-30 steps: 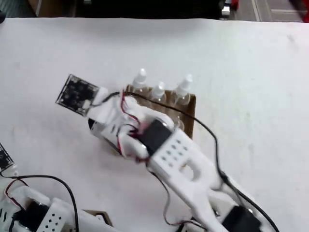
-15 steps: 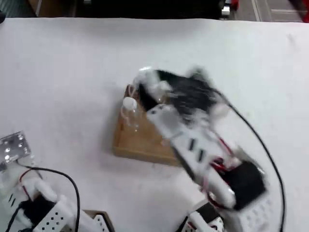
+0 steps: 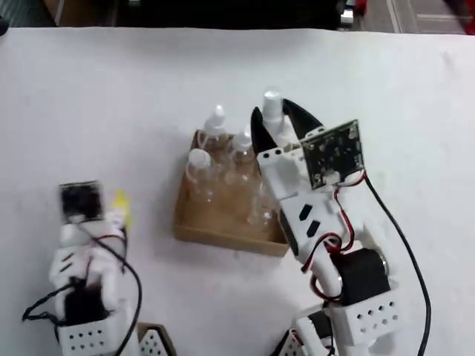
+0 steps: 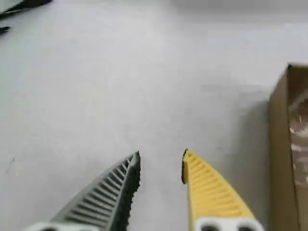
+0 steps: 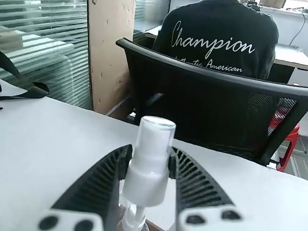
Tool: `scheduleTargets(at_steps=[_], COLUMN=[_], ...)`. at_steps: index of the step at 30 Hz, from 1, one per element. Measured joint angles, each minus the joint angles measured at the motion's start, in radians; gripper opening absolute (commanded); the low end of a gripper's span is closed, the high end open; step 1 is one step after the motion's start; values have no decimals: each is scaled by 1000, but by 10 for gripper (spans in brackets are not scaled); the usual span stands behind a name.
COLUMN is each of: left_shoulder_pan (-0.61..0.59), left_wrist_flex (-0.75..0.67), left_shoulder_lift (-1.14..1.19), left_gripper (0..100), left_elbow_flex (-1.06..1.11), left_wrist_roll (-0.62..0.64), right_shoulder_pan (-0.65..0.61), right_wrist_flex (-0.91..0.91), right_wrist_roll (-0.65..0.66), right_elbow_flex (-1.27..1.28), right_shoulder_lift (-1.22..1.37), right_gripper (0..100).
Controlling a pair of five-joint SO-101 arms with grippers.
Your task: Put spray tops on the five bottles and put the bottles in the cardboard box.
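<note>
Left gripper [image 4: 161, 155], ribbed grey and yellow fingers apart, hangs over the white table [image 4: 96, 72] beside the cardboard box [image 3: 223, 231]. Three clear plastic bottles [image 3: 199, 174] with white spray tops [image 3: 217, 117] stand inside, and at its far corner the right gripper [image 5: 150, 153] is clamped on the rounded white top [image 5: 151, 144] of a fourth; capping looks nearly done, a fifth bottle I cannot make out

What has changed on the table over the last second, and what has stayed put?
The right arm swung from the left side of the box to its far right corner; its jaws now grip a spray top. The left arm, jaws open, came farther onto the table. The box and two back bottles stayed put.
</note>
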Motion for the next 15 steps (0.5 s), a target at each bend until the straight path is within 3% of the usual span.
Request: scheduleTargets(at_steps=[3,15], left_shoulder_pan=[14,17], left_wrist_flex=[-20,-23], left_shoulder_lift=[0,0], left_gripper=[138,138], left_elbow_flex=[26,28], left_wrist_roll=[-63,-74], right_shoulder_pan=[6,9], right_wrist_flex=[0,-84], right_wrist_roll=[-11,9], right_elbow_flex=[0,81], right_shoulder_lift=[-3,-9], right_gripper=[16,16])
